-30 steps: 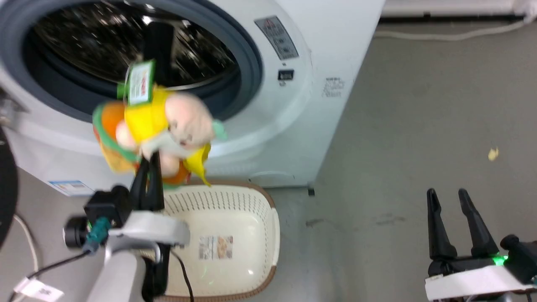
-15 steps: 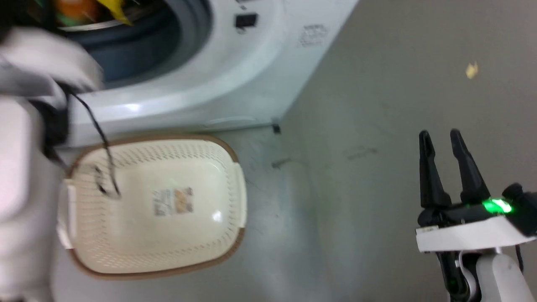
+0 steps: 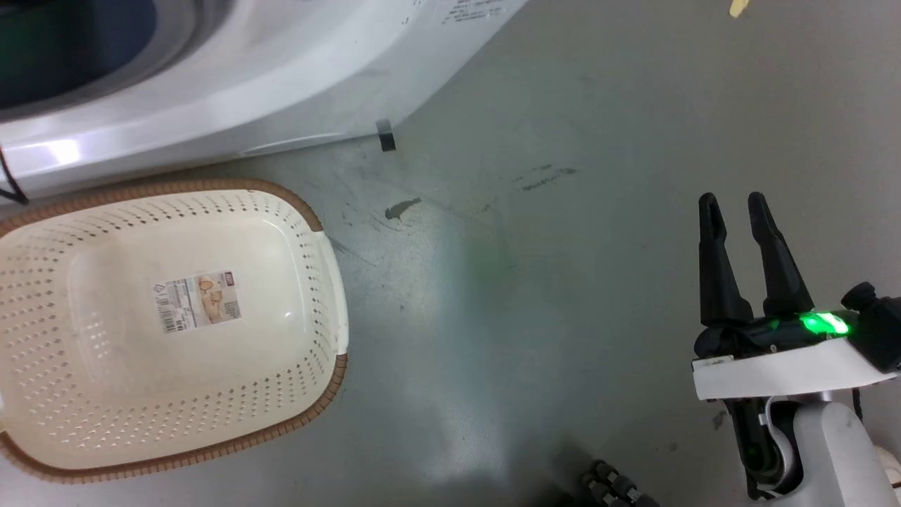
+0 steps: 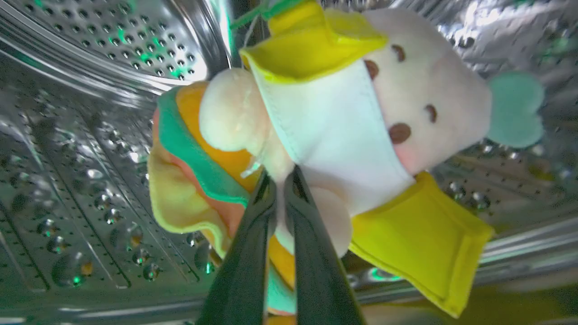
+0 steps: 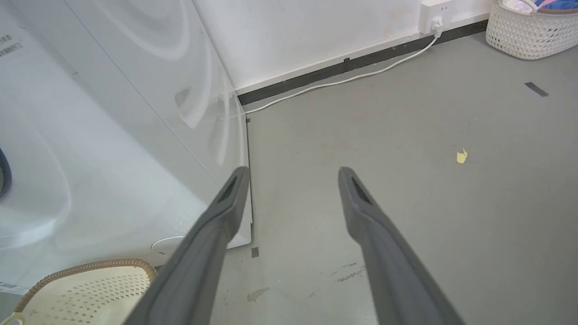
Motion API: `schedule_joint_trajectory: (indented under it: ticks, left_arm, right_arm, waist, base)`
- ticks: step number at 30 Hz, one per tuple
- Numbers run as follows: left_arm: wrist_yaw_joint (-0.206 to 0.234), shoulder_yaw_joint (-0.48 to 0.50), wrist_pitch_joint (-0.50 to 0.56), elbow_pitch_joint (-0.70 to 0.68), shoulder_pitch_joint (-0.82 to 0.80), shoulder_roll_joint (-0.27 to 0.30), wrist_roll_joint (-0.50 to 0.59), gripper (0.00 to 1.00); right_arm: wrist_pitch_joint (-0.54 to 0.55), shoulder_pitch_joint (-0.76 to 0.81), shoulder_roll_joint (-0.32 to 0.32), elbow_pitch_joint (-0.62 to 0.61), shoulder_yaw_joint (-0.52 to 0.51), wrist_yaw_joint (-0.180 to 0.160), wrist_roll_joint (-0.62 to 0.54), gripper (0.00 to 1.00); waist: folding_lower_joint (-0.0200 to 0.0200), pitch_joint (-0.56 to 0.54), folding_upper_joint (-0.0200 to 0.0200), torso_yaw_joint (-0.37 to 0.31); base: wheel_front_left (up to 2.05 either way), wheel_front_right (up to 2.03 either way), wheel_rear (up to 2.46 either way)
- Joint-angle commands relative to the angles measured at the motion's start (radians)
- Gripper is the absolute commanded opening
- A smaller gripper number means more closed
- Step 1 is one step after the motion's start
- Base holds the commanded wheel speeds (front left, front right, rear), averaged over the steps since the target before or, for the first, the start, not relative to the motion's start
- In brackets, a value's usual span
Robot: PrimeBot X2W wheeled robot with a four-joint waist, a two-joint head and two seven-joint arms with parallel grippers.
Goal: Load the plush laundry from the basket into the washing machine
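The plush laundry (image 4: 343, 122), a hamburger toy with a pink face, yellow and white parts and green and orange layers, hangs inside the shiny steel drum (image 4: 90, 113) of the washing machine (image 3: 232, 91). My left gripper (image 4: 282, 178) is shut on its lower middle. The cream basket (image 3: 281, 232) with a brown rim and a sticker on its bottom lies on the floor before the washer, nothing in it; its corner also shows in the right wrist view (image 5: 86, 284). My right gripper (image 3: 732, 204) hangs open over the floor at the lower right, holding nothing (image 5: 291, 174).
Grey floor stretches to the right of the washer. A white cable (image 5: 343, 79) runs along the wall to a socket (image 5: 435, 16). A white woven basket (image 5: 533, 31) with cloth stands in the far corner. A yellow scrap (image 5: 461, 156) lies on the floor.
The head camera has swung down and right, so the washer opening slid out of the top left. My left arm went out of the head view, carrying the plush into the drum.
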Motion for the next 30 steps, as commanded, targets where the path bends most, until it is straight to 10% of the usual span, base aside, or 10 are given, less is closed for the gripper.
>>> schedule_joint_trajectory:
  ticks: [1, 9, 10, 11, 12, 30]
  left_arm:
    - [-0.007, -0.011, 0.020, 0.027, -0.027, 0.014, 0.013, 0.00]
    - [-0.019, -0.033, 0.067, 0.140, -0.075, 0.000, 0.008, 0.00]
    - [-0.020, -0.036, 0.058, 0.149, -0.073, -0.005, 0.005, 0.34]
    - [-0.020, -0.038, 0.048, 0.160, -0.069, -0.011, 0.002, 0.95]
    - [-0.019, -0.038, 0.036, 0.172, -0.061, -0.018, -0.003, 1.00]
    - [-0.026, 0.019, -0.515, 0.244, 0.412, -0.272, -0.202, 1.00]
  right_arm:
    - [-0.005, -0.019, 0.003, 0.004, 0.002, -0.001, 0.008, 1.00]
    - [-0.005, -0.033, 0.004, 0.005, -0.001, -0.001, 0.011, 1.00]
    - [-0.005, -0.032, 0.004, 0.005, -0.004, -0.001, 0.007, 1.00]
    - [-0.005, -0.031, 0.004, 0.006, -0.007, -0.001, 0.003, 1.00]
    - [-0.005, -0.030, 0.004, 0.007, -0.011, -0.001, -0.004, 1.00]
    - [-0.005, 0.138, -0.042, -0.003, -0.097, -0.001, -0.150, 1.00]
  waist:
    - [-0.0002, 0.011, -0.0001, -0.008]
    - [-0.0002, 0.006, -0.0001, 0.005]
    - [-0.0002, 0.001, -0.0001, 0.010]
    - [-0.0002, -0.007, -0.0001, 0.014]
    - [-0.0002, -0.018, -0.0001, 0.020]
    - [-0.0002, -0.484, -0.0001, 0.219]
  base:
    - [0.00, 0.00, 0.00]
    - [0.00, 0.00, 0.00]
    - [0.00, 0.00, 0.00]
    - [0.00, 0.00, 0.00]
    - [0.00, 0.00, 0.00]
    - [0.00, 0.00, 0.00]
